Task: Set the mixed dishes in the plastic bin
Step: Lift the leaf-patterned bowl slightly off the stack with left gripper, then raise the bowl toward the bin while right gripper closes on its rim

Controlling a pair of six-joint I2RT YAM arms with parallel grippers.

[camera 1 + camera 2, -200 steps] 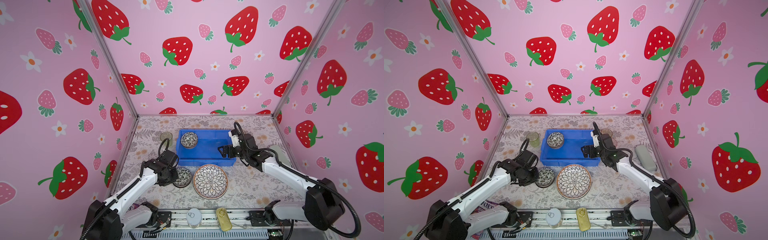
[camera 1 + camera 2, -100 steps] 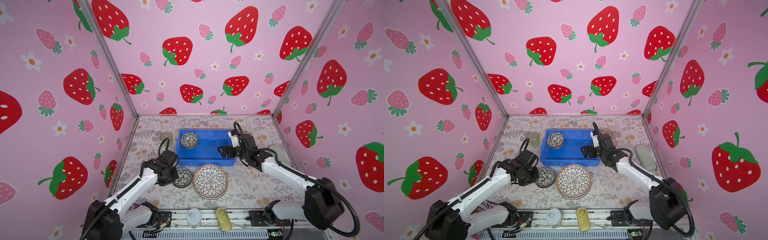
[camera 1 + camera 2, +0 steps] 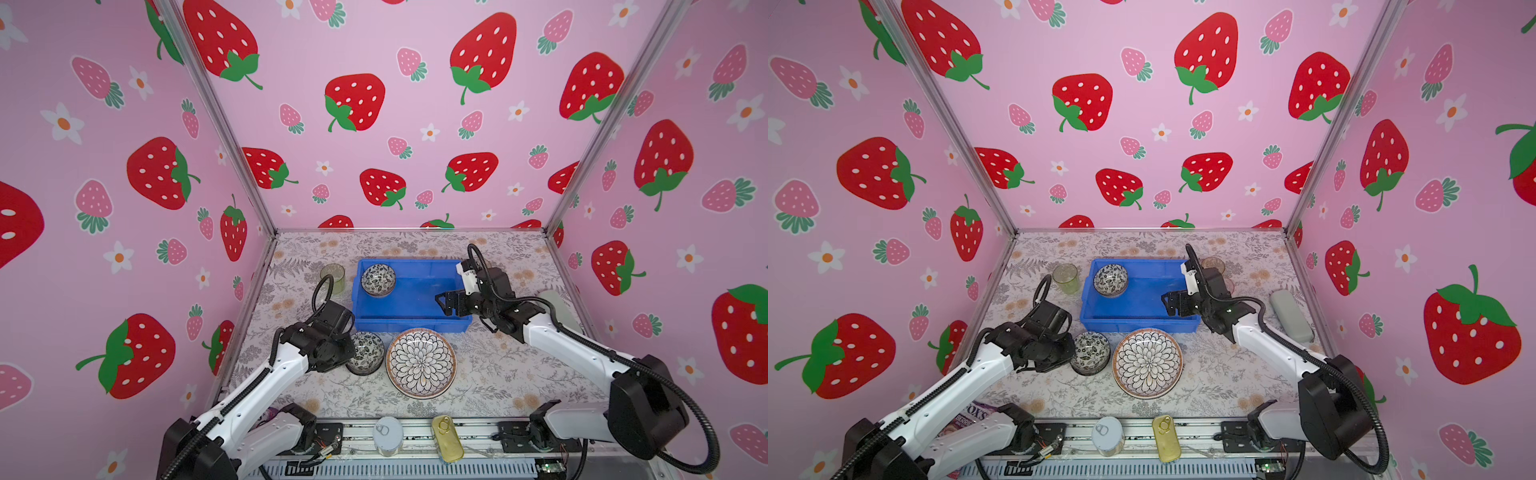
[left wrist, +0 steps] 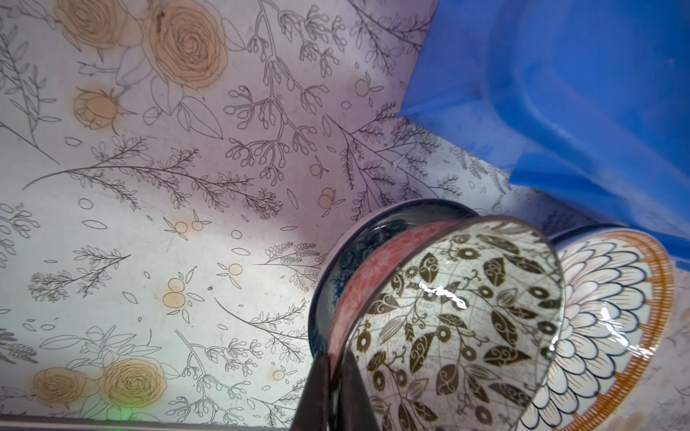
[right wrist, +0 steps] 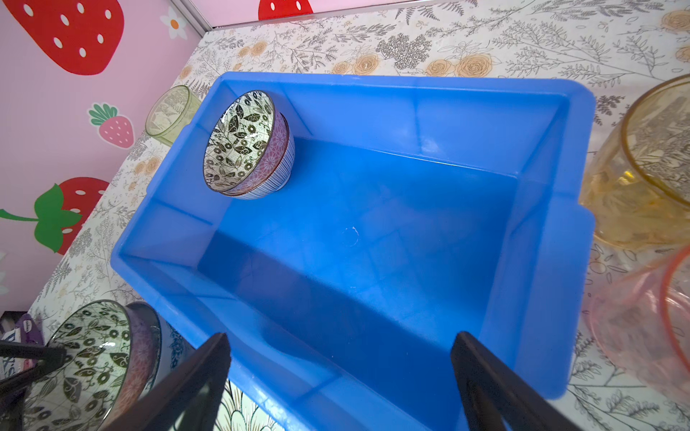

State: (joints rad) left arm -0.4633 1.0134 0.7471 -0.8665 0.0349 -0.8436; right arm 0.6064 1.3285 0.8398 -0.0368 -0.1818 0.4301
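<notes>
Floral surface [image 3: 498, 374], strawberry walls [image 3: 374, 137]. L gripper [image 4: 336, 364] clamped on rim of black-floral bowl [image 4: 459, 317] beside petal plate [image 4: 616, 298]; R gripper [image 5: 339, 336] spread wide over blue bin [image 5: 541, 261].

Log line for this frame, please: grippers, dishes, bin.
left gripper: shut on floral bowl rim | right gripper: open above blue bin | inside bin: nested bowls | petal plate: outside bin

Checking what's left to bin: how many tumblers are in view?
3: green tumbler left of the blue bin; amber tumbler and pink tumbler right of it. More may be hidden.
</notes>
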